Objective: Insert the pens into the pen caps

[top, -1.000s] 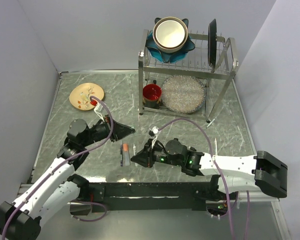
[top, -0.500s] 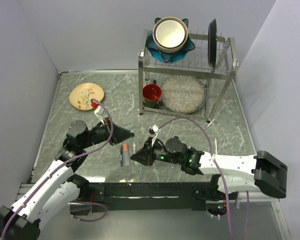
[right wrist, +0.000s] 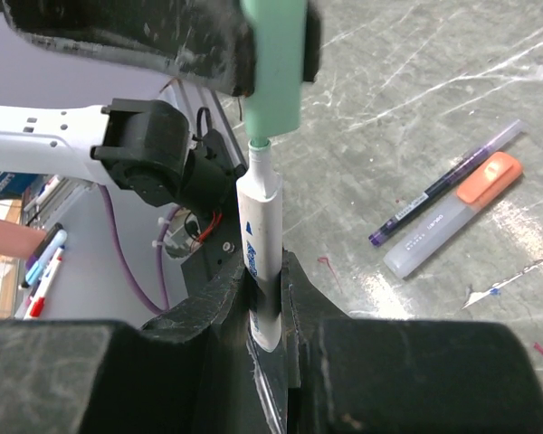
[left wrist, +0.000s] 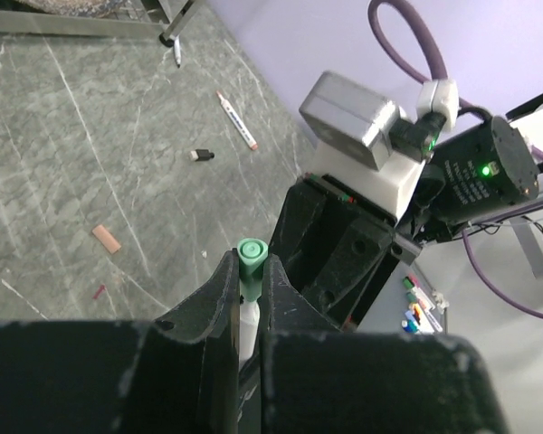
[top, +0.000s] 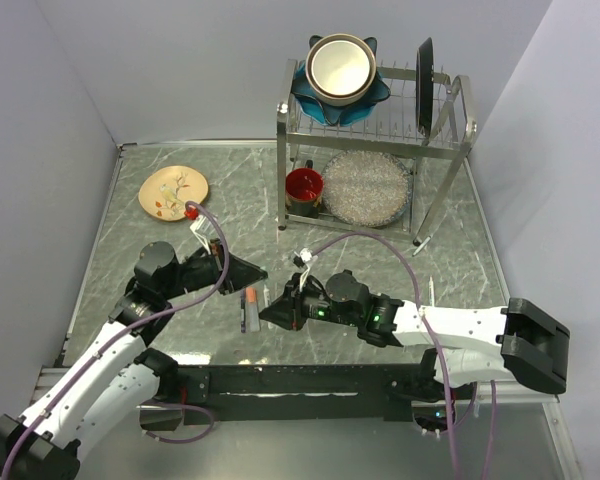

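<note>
The green cap (right wrist: 273, 63) and the white pen (right wrist: 261, 231) meet end to end in the air above the table (right wrist: 416, 81), between the two arms. In the right wrist view the cap hangs mouth-down and the pen stands under it, nib up. Their long axes run almost in one line. The green nib sits right at the cap's mouth, toward the left side of the opening rather than its middle. You cannot tell from these views whether it has entered yet.

Your left gripper (left wrist: 250, 268) is clamped on the cap, its fingers pinching the sides with the closed end showing between them. Your right gripper (right wrist: 262, 285) is clamped low on the pen's barrel, leaving most of the barrel free above the fingers.

So the coming move likely runs along that shared axis: pen toward cap, or cap onto pen. The small sideways offset at the mouth is what you should watch, since a push with the nib on the rim could tilt the pen in its grasp.

Below on the table lie a capped highlighter (right wrist: 452, 217) and, just beside it, a thin dark pen (right wrist: 443, 185). Farther off, the left wrist view shows a loose black cap (left wrist: 202, 155) near a red-tipped pen (left wrist: 237, 120).
</note>
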Action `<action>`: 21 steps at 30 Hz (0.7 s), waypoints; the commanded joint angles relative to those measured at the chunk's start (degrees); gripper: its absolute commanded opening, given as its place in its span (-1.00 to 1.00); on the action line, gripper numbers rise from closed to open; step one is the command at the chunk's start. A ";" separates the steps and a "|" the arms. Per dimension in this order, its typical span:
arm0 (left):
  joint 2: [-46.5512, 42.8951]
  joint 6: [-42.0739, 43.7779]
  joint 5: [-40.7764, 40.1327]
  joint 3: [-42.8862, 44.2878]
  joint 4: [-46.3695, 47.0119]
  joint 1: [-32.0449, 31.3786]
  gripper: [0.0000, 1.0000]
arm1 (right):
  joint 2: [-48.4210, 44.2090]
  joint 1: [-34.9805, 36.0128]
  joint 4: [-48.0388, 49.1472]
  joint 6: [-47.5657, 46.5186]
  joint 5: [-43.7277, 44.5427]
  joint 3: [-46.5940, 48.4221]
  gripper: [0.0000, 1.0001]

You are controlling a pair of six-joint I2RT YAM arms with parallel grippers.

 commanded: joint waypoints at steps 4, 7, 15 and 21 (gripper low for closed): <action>-2.50 4.59 0.11 1.05 -4.21 -0.52 -0.98 | -0.02 -0.98 1.74 0.54 0.18 3.43 -1.00; -2.77 4.95 -0.33 1.31 -6.93 -0.52 -0.98 | 0.07 -0.89 0.51 0.45 0.88 4.14 -1.00; -2.15 5.12 -2.17 1.49 -9.92 -1.05 -0.75 | 1.47 -0.98 -8.70 -1.13 6.24 9.93 -1.00; -3.12 4.68 -1.13 2.54 -8.88 -1.05 -0.28 | 1.04 -0.89 -7.23 -5.79 2.48 9.85 -1.00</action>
